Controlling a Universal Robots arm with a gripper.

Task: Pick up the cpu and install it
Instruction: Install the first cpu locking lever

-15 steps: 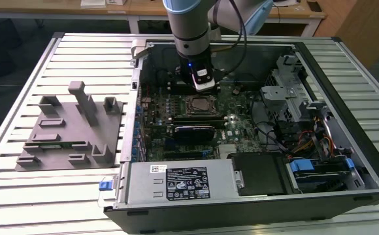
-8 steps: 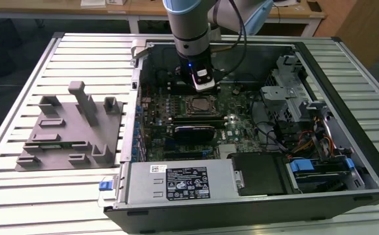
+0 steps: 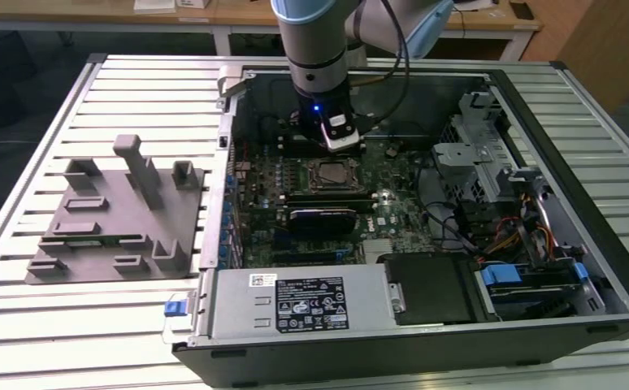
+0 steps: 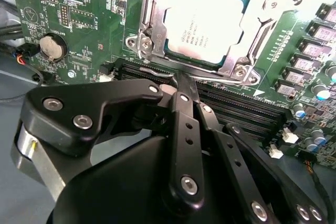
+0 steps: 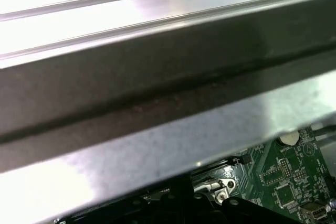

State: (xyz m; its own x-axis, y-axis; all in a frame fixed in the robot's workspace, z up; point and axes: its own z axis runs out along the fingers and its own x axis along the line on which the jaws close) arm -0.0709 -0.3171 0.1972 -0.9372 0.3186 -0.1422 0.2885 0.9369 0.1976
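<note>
the cpu (image 4: 206, 23) sits in the socket (image 4: 152, 24); the claw (image 4: 181, 85), fingers together and empty, hangs just beside it.

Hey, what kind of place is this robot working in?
Likely a robotics lab or test bench: an opened computer case lies on a slatted aluminium table, beside a gray fixture plate, with wooden desks behind.

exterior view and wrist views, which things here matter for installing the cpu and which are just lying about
Part of the job:
- cpu, sitting in the socket frame
- gripper, beside the socket, holding nothing

Just there:
- gray fixture plate on the table
- coin battery
- power supply
- drive cage
</note>
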